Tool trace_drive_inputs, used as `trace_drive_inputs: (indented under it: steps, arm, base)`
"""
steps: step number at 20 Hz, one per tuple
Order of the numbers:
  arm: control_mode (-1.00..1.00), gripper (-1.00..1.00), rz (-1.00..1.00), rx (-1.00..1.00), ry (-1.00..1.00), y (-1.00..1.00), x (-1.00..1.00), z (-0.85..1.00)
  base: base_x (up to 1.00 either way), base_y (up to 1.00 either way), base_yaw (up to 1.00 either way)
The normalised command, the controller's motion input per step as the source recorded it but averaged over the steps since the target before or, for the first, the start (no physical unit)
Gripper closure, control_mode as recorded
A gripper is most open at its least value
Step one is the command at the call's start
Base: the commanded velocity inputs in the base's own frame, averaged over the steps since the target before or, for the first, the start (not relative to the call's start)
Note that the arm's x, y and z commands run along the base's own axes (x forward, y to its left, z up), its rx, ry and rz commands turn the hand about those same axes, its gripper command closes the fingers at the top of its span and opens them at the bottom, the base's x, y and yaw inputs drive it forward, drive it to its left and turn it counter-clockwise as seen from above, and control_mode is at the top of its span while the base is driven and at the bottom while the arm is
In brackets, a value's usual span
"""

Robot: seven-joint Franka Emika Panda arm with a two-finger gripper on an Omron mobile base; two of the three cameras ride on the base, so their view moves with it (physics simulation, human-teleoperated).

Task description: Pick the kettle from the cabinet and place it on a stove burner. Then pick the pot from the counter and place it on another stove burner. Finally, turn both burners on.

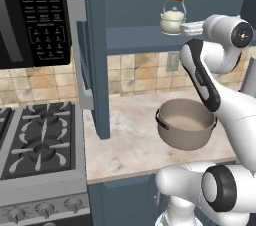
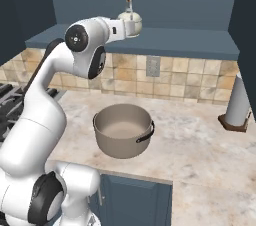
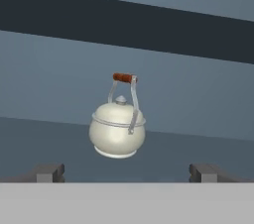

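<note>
- Progress check: basically nothing is ticked off yet, I'm on step one.
- The small cream-white rounded kettle with the wire arch handle and reddish-brown wooden bar (image 3: 118,131) sits upright on the shelf of the dark slate-blue wall cabinet (image 1: 150,37), door swung open. It's straight ahead of my hand, centred in the hand view.
- My fingers (image 3: 49,172) are spread as wide as they go, with nothing between them. The kettle looks close in front, not yet between the tips. From the base views my gripper (image 1: 187,28) is just beside the kettle, and I can't tell for sure whether it's touching.
- The wide round taupe-grey metal pot with two black loop handles (image 1: 185,123) is on the beige-and-cream marbled stone desk (image 1: 127,145), right below my arm, untouched as far as I can see.
- The black four-burner gas stove with cast-iron grates (image 1: 40,137) is off to the left, with bare burners and no flames that I can see. The silver knob panel (image 1: 45,209) runs along its front.
- Still left, I reckon: close on the kettle, carry it to one burner, come back for the pot, set it on another burner, then turn both knobs.
- So pretty much the whole job is ahead of me.
</note>
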Motion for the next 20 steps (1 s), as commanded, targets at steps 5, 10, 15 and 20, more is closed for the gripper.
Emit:
trace_drive_inputs:
  steps: [5, 10, 15, 20]
  arm:
    - [-1.0, -1.0, 0.0, 0.0, 0.0, 0.0, 0.14, 0.0]
    - [-1.0, -1.0, 0.01, 0.0, 0.0, 0.0, 0.23, 0.0]
    - [-1.0, -1.0, 0.05, 0.0, -0.01, 0.0, 0.25, 0.0]
    - [-1.0, -1.0, 0.05, 0.0, -0.03, 0.0, 0.21, 0.0]
  base:
    - [0.0, 0.0, 0.0]
    - [0.0, 0.0, 0.0]
    - [0.0, 0.0, 0.0]
    - [0.0, 0.0, 0.0]
